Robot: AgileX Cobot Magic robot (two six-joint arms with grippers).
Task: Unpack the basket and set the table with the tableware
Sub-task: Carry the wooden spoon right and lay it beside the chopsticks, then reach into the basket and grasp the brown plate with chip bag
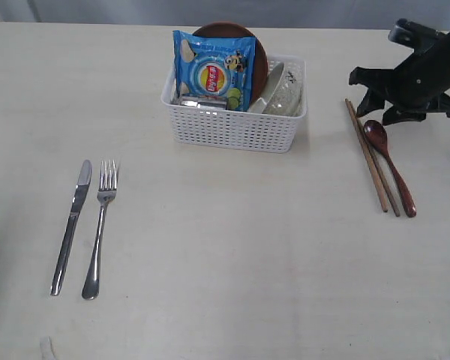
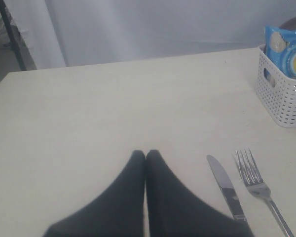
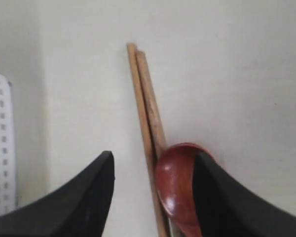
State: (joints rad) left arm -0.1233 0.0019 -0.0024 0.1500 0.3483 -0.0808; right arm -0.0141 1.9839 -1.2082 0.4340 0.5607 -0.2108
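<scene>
The white basket point(image 1: 232, 127) stands at the back middle of the table point(image 1: 232, 262). It holds the brown plate point(image 1: 244, 34), the off-white bowl point(image 1: 285, 94) and a bit of shiny steel point(image 1: 201, 103). The knife point(image 1: 71, 225) and fork point(image 1: 101, 225) lie side by side at the left. At the right the chopsticks point(image 1: 371, 161) and dark red spoon point(image 1: 390, 161) lie together. My right gripper point(image 3: 154, 158) is open over the spoon's bowl point(image 3: 175, 190) and the chopsticks point(image 3: 145, 98). My left gripper point(image 2: 146, 154) is shut and empty, left of the knife point(image 2: 224, 185) and fork point(image 2: 256, 182).
A blue snack packet point(image 1: 214, 71) leans upright at the basket's front, hiding most of the plate. The right arm point(image 1: 416, 71) hangs over the table's back right. The basket's perforated wall point(image 3: 0, 148) shows at the edge of the right wrist view.
</scene>
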